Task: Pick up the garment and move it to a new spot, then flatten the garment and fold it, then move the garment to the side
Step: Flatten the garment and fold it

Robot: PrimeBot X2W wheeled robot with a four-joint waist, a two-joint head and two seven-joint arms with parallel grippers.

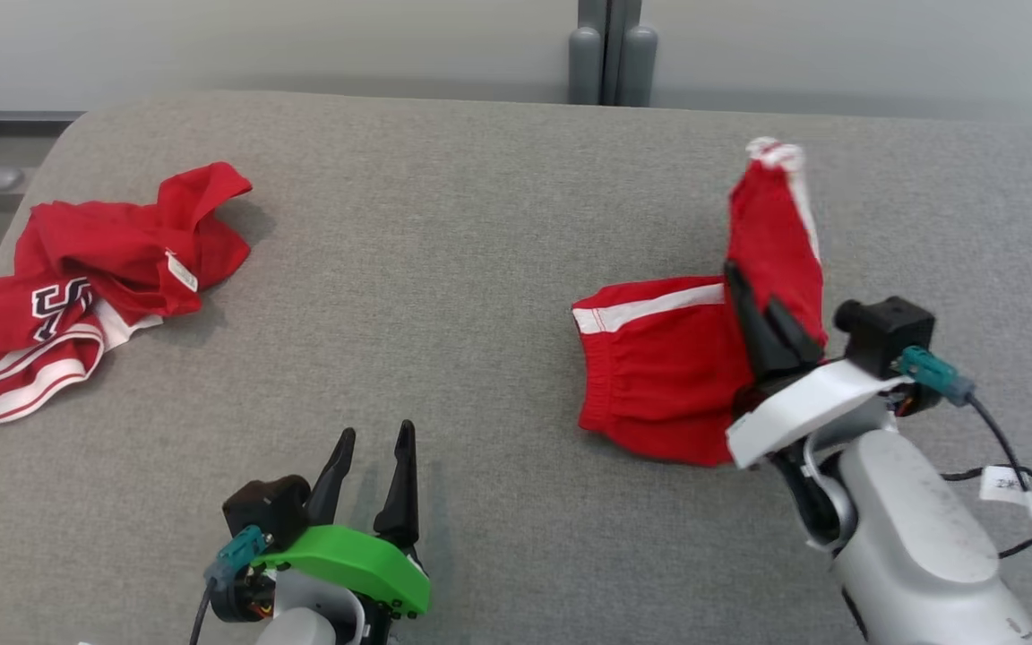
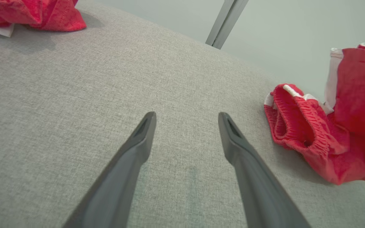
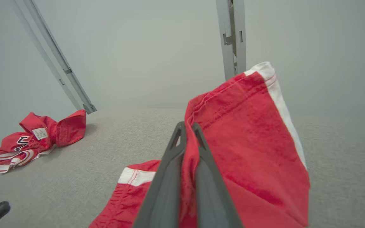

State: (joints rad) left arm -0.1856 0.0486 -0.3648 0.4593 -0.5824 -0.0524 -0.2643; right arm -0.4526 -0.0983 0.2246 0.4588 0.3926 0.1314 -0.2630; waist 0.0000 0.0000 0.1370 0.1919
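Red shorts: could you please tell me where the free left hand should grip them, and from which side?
Probably the red shorts at the gathered waistband, approached from the robot's left. It lies bunched into a raised ridge facing the open left hand, while the right hand pinches the lifted part.

Jersey [image 1: 113, 251] far left on table [image 1: 480, 269]; shorts [image 1: 659, 367] right, by right gripper [image 1: 749, 285]; left gripper [image 1: 377, 432] near, left of centre.

Crumpled red jersey [image 1: 104, 260] with white trim at left edge of grey fabric surface [image 1: 444, 313]
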